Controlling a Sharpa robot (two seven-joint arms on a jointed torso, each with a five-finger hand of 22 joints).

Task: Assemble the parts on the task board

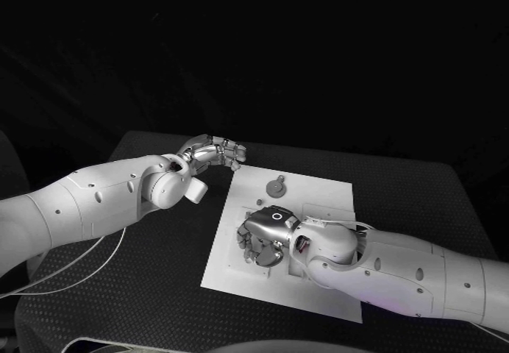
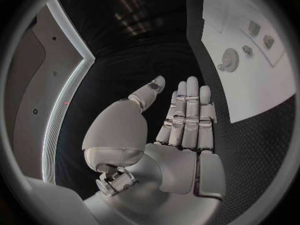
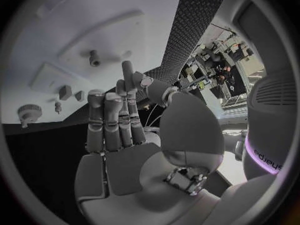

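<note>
Your right hand (image 1: 265,235) hovered over the task board (image 1: 318,193), fingers curled, holding a small peg. Your left hand (image 1: 215,153) waited beside the board's far corner, released. The gear (image 1: 276,187) and small parts (image 3: 65,92) lay loose; assembly seemed barely begun.

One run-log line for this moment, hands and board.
left hand: open, off task board corner | right hand: pinched on small peg, over board | gear: flat on board
</note>
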